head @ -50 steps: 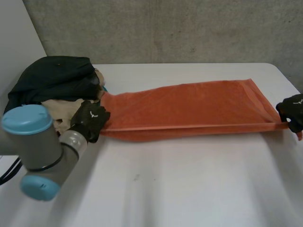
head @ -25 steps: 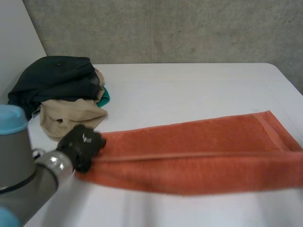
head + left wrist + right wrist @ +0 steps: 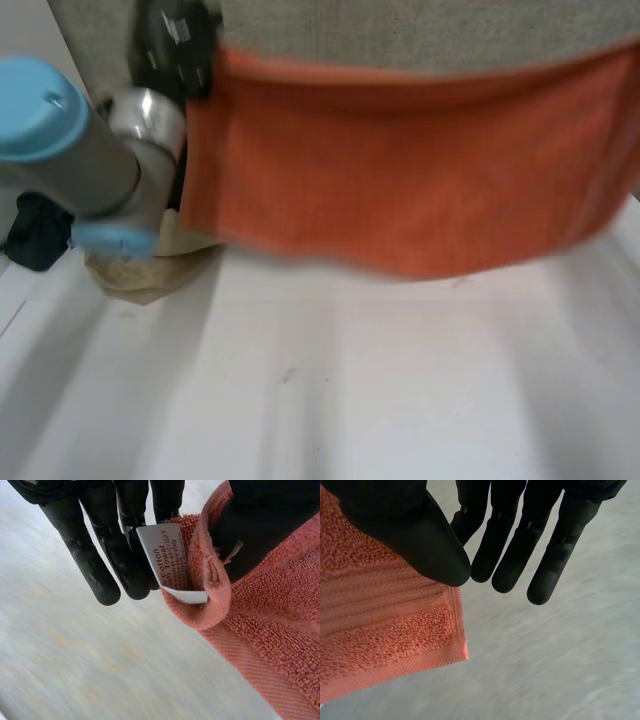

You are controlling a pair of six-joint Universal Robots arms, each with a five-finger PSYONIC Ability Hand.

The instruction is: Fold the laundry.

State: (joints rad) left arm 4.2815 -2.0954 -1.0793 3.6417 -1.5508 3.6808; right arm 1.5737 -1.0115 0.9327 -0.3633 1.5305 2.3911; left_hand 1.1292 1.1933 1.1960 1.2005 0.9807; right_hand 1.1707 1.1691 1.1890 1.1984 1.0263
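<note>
Hanging towel (image 3: 400,170), corners pinched, white table (image 3: 350,390) below

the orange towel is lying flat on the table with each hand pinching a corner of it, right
Not flat: the orange towel hangs lifted above the table, as the head view shows. The left hand and the right hand do each pinch a corner of it.

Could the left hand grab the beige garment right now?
Probably not. The left hand is pinching a corner of the orange towel, held high, while the beige garment lies on the table below. It would need to release the towel first.
</note>
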